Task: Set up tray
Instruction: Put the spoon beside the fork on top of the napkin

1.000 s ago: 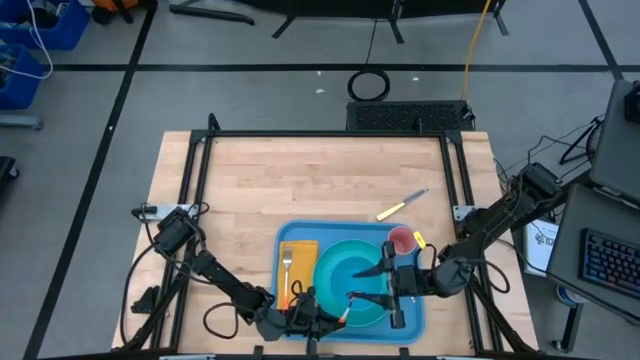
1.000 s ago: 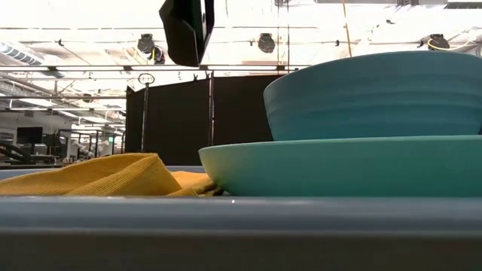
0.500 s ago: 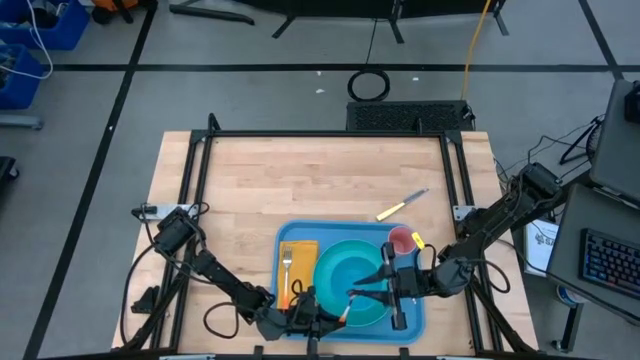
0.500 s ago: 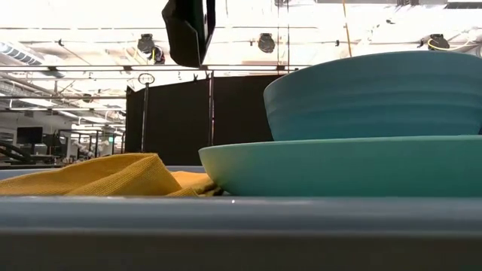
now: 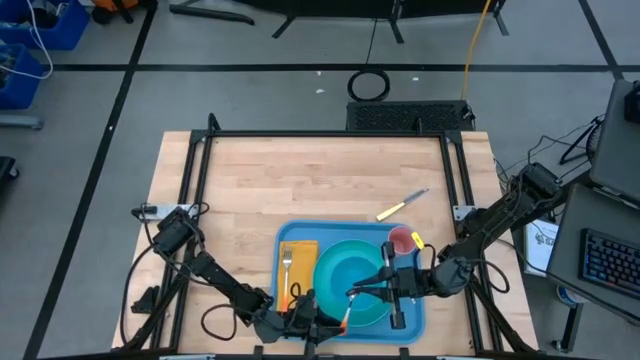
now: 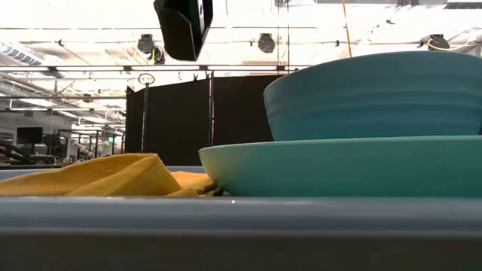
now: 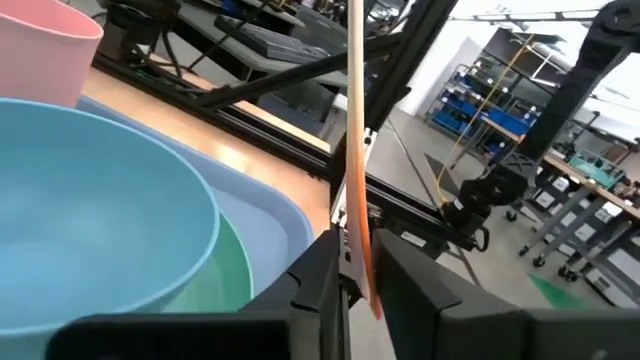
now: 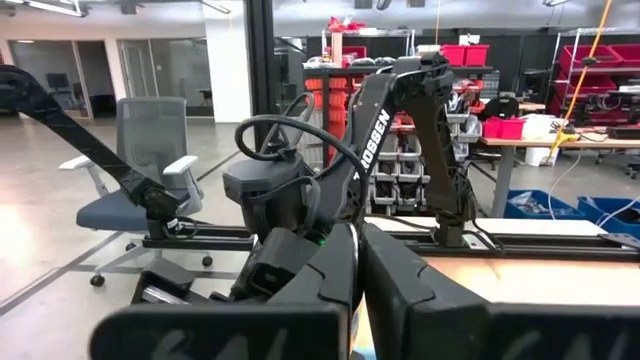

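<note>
the right gripper (image 5: 357, 293) has closed; its jaws now meet over the round teal plate (image 5: 335, 268) on the large blue plastic tray (image 5: 300, 233) at the table's near edge. the left gripper (image 5: 335, 322), loosening, pinches a thin orange utensil (image 7: 356, 150) narrowly, suggesting a handover.

The right claw (image 5: 362, 292) was wide open over the green plate (image 5: 345, 268) a moment ago. Now its two fingers (image 8: 340, 275) have come together and are pressed shut, with the tip of a thin orange stick seemingly between them. The left claw (image 5: 336, 322), at the near edge of the tray (image 5: 400, 325), has loosened a little around the thin orange stick (image 7: 356, 160), which stands between its fingers. In the low view, the dark arm part (image 6: 181, 28) up top has slid a bit to the left.
</note>
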`<move>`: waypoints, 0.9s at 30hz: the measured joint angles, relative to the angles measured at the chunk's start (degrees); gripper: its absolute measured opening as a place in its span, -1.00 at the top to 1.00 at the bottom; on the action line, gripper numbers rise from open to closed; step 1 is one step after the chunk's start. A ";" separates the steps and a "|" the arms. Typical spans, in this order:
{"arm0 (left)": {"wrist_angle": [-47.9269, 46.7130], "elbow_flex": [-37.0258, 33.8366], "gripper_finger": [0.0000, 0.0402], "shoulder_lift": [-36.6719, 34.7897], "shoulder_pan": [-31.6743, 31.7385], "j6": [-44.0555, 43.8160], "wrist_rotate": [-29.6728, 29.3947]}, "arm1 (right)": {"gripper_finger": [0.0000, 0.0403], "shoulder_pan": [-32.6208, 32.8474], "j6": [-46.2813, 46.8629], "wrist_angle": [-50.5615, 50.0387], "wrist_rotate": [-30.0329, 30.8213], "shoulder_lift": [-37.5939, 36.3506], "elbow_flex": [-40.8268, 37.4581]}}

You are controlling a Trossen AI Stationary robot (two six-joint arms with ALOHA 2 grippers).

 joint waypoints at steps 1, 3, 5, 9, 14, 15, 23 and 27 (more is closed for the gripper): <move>0.00 0.00 0.62 0.00 -0.26 0.37 -0.12 | 0.99 0.01 -0.33 0.21 0.06 0.00 0.00; -0.07 0.00 0.58 0.00 -0.95 1.18 -0.42 | 0.99 0.02 -0.96 1.19 0.69 0.00 0.00; -0.20 0.00 0.54 0.00 -1.74 1.20 -0.48 | 0.99 0.02 -2.31 2.76 1.30 0.00 -0.01; -0.29 0.00 0.48 0.00 -3.76 1.26 -0.57 | 0.99 -0.64 -2.63 4.24 1.25 -0.23 0.00; 0.26 0.00 0.46 0.00 -7.03 2.72 -0.83 | 1.00 -4.02 0.48 3.30 -1.66 -0.23 -0.01; 0.69 0.00 0.46 0.00 -7.69 3.48 -0.83 | 1.00 -5.16 1.72 3.15 -3.22 -0.03 -0.01; 1.96 -0.04 0.46 -1.65 -12.41 9.60 -1.74 | 1.00 -13.59 8.79 3.15 -11.25 2.87 0.00; 1.43 -0.04 0.46 -3.26 -14.50 12.26 -5.63 | 1.00 -16.60 11.62 3.04 -14.05 5.71 1.47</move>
